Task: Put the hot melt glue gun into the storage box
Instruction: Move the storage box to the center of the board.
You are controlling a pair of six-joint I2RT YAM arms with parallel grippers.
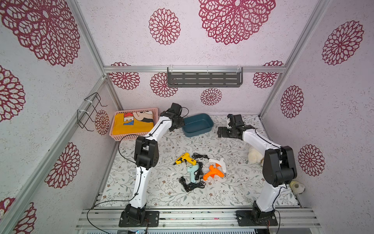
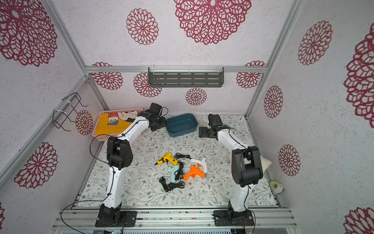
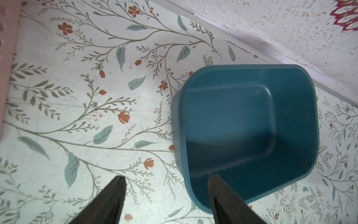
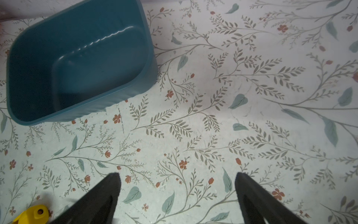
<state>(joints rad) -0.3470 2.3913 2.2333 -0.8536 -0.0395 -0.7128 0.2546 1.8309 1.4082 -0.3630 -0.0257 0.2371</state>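
At the left, in the upper part of the floral table point(image 1: 232, 192), a pink basket point(image 1: 129, 137) holds a folded yellow cloth point(image 1: 129, 125). Just right of it, the left end effector point(image 3: 166, 178) hangs at the left end of the box point(image 1: 199, 132), a dark teal tub that sits at the upper middle of the table in both top views. In the left wrist view its fingers point(image 3: 222, 197) are apart and astride the tub's wall, one over the inside and one over the table outside. Whether either touches the wall cannot be told, and it has hold of nothing.

Lower in the frame, at the middle of the table and well apart from the box, a yellow glue gun point(image 1: 185, 159) lies at the left of a cluster tangled with black cords point(image 1: 192, 185). A blue gun point(image 1: 192, 172) lies below it, an orange gun point(image 1: 212, 173) to the right, and a white gun point(image 1: 219, 163) just above the orange one.

Right of the box, near it but apart, the right end effector point(image 4: 177, 176) hangs over bare table with its jaws spread wide and empty. At the table's right edge lies a white fluffy thing point(image 1: 255, 158).
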